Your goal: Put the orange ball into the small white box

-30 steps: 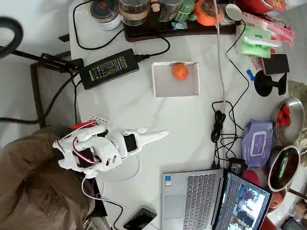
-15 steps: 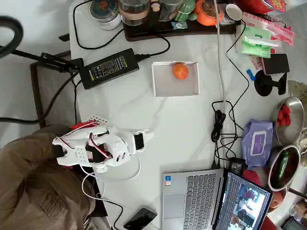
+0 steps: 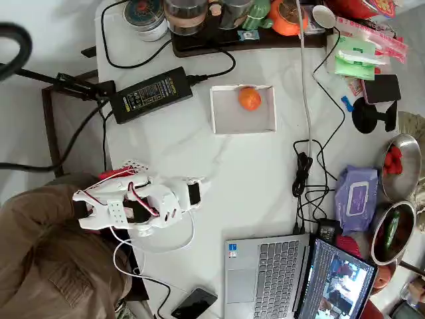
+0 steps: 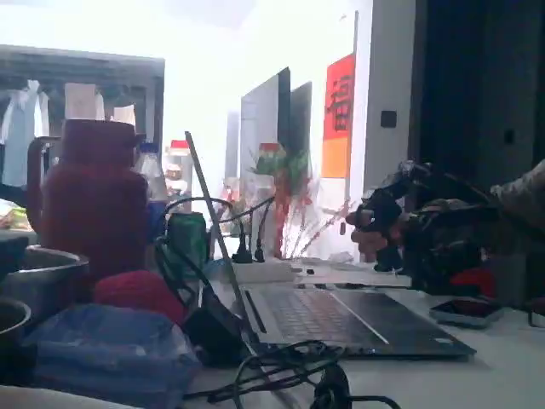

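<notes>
One orange ball [image 3: 250, 99] lies inside the one small white box [image 3: 243, 124], near its top wall in the overhead view. The folded arm's gripper [image 3: 199, 187] is foreshortened; its jaw state is unclear.

In the overhead view the arm [image 3: 133, 206] is showing a white plastic body made of chunky, rounded segments, with black servo blocks sitting between them and thin red and white wires looping over its upper side. A red piece is peeking out at its base end beside a white perforated plate, and a white cable is trailing in a loop beneath it. The claw [image 3: 199, 187] is presenting white fingers next to a black motor housing; in the fixed view the arm [image 4: 417, 226] is appearing only as a dark backlit shape.
</notes>
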